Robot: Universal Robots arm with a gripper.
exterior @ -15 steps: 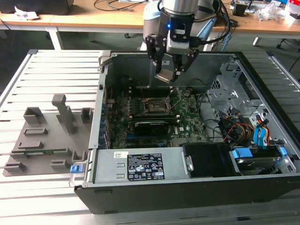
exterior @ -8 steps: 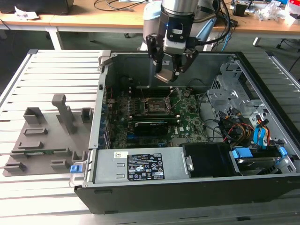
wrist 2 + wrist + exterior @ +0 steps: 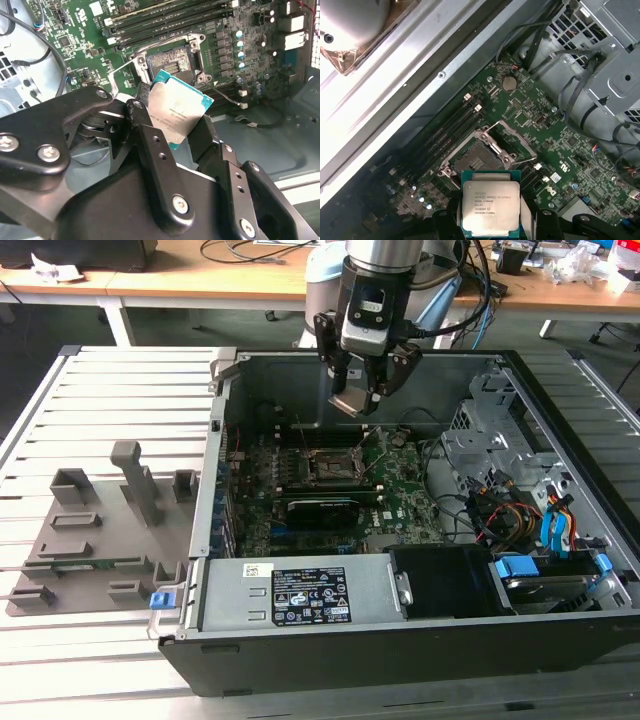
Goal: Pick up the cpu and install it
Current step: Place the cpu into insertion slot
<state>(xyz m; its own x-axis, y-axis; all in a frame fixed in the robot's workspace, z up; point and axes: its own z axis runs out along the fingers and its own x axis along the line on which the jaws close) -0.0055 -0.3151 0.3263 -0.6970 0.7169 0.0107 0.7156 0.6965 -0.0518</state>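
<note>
While the grey fixture tray (image 3: 100, 530) lies at the exterior view's left, the gripper (image 3: 356, 400) hangs inside the open computer case (image 3: 400, 650), fingers clamped on opposite edges of the cpu (image 3: 350, 403). It is tilted, silver lid toward both wrist cameras, above the empty socket (image 3: 328, 465), not touching it.

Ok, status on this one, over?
Gripper shut on cpu, up above the board. Cpu not yet seated, socket uncovered just beyond it. Nothing seen between them.
</note>
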